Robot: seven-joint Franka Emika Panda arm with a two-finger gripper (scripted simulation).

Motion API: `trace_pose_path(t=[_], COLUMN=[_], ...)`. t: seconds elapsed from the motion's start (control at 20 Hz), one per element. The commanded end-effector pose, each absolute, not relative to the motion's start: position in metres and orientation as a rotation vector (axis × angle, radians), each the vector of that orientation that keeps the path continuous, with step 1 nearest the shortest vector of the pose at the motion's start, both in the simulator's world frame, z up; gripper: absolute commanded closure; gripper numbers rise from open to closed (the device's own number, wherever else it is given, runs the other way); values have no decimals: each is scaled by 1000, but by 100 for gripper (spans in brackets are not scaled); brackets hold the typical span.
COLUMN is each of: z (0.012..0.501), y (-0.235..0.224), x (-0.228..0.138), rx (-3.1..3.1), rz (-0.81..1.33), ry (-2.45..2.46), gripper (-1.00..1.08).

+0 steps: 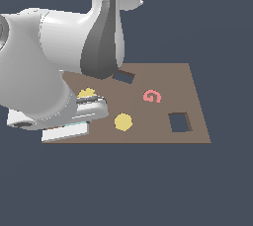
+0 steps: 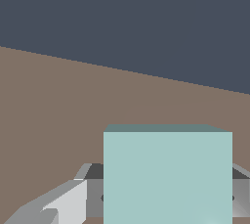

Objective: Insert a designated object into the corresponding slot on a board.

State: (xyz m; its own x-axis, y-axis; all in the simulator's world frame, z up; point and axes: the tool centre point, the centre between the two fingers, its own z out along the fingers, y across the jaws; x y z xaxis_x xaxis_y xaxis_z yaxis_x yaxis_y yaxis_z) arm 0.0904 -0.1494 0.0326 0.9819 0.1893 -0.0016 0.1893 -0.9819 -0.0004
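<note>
The designated object, a pale teal square tile, fills the lower part of the wrist view. My gripper is shut on it, with a grey finger against each side. In the exterior view the gripper sits low over the board's corner at the exterior view's left, and only a thin teal sliver of the tile shows under the hand. The slot, a dark square hole, lies far off toward the exterior view's right on the brown board. Whether the tile rests on the board or hangs above it I cannot tell.
A yellow hexagon lies between the gripper and the slot. A yellow cross-shaped piece is partly hidden by the arm. A pink curled shape and a smaller dark rectangular hole lie farther back. The white arm hides the board's part at the exterior view's left.
</note>
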Motion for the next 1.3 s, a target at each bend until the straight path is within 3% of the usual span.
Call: trace_pose_path(t=[0.0,0.5,1.25], z=[33,34,37], y=[-146,-111,-5], x=[93,119,152], rx=[-3125,-3081,-2851], rz=[1,1,1], ry=[-322,-617,-1321], gripper=[108,108,108])
